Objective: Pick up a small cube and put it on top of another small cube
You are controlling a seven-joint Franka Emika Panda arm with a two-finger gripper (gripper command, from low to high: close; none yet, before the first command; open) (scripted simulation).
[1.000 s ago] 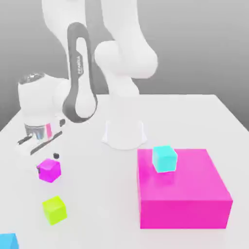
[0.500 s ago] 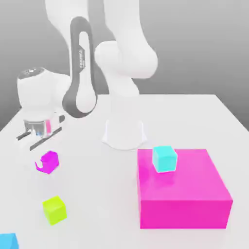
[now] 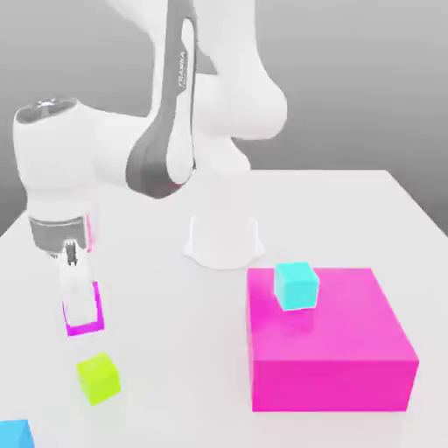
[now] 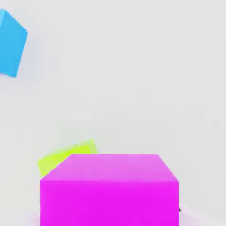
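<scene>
So the gripper point(image 3: 80, 293) sits at the left-middle of the exterior view, pointing down, and it's clamped onto the magenta cube point(image 3: 85, 317). You can see a pale finger point(image 3: 77, 282) running down over the cube's face, and in the hand view the same magenta cube point(image 4: 109, 190) sits big in the lower middle. It looks lifted off the white table point(image 3: 367, 210), though that's a read from the angle rather than a sure thing.

Progress-wise, the pick looks basically done. What's left is the whole second half: carry it over a target cube, line it up, lower it, let go.

The closest candidate is the lime-green cube point(image 3: 98, 377), just below the gripper in the exterior view, lower left. In the hand view the lime-green cube point(image 4: 66, 155) peeks out from behind the held one, so the gripper isn't centred over it yet.

Other options: a blue cube point(image 3: 13, 433) at the bottom-left corner, and a cyan cube point(image 3: 296, 285) sitting on the big pink box point(image 3: 328, 359) at lower right, well apart from the gripper.
</scene>
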